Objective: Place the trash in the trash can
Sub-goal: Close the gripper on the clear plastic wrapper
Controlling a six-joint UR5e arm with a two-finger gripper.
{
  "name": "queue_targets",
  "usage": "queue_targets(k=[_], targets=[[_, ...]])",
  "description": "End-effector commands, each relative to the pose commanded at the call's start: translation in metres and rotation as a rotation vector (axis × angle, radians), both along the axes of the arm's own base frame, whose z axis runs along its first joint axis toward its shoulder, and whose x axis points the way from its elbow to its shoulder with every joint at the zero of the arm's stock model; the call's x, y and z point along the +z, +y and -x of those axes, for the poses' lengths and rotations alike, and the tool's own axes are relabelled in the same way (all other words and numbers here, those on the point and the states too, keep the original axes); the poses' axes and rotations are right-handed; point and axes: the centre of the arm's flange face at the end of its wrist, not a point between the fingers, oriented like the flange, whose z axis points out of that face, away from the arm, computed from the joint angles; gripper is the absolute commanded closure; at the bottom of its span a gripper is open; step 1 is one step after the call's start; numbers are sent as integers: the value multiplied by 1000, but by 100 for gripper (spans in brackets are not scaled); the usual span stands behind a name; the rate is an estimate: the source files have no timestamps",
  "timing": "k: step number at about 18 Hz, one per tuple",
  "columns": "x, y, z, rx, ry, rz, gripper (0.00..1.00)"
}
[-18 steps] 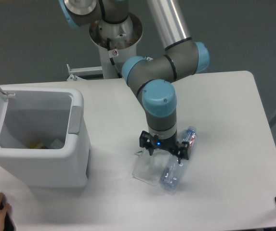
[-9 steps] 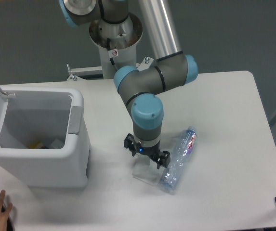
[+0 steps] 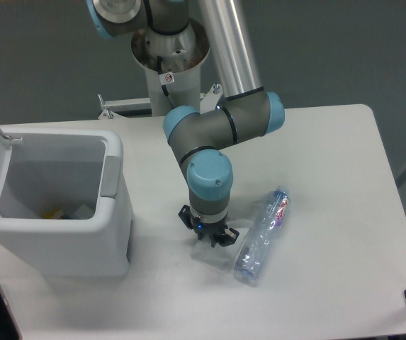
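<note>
Partly hidden beneath my jaws (image 3: pixel 209 236), the pouch (image 3: pixel 215 256) lies flat on the counter (image 3: pixel 330 177), bottle (image 3: pixel 261 234) just beside; my grip cannot be told.

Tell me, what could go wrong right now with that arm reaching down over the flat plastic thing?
The gripper sits low over the flat pouch, which lies thin against the table; the fingers might slide over it or press into the tabletop rather than catch it. The bottle lies right beside the pouch, so a small sideways move could bump it and set it rolling. The trash can stands close by, so its rim could snag a dangling pouch.
</note>
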Motion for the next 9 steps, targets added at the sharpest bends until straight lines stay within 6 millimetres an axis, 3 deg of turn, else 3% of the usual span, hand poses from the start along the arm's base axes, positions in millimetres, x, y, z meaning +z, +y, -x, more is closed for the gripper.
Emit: queue_targets(k=[4,7,9], targets=[[12,1,0,27,8,-19,100],[50,-3,-7,27,27,-72,100],[92,-10,-13,40,47,-143,100]])
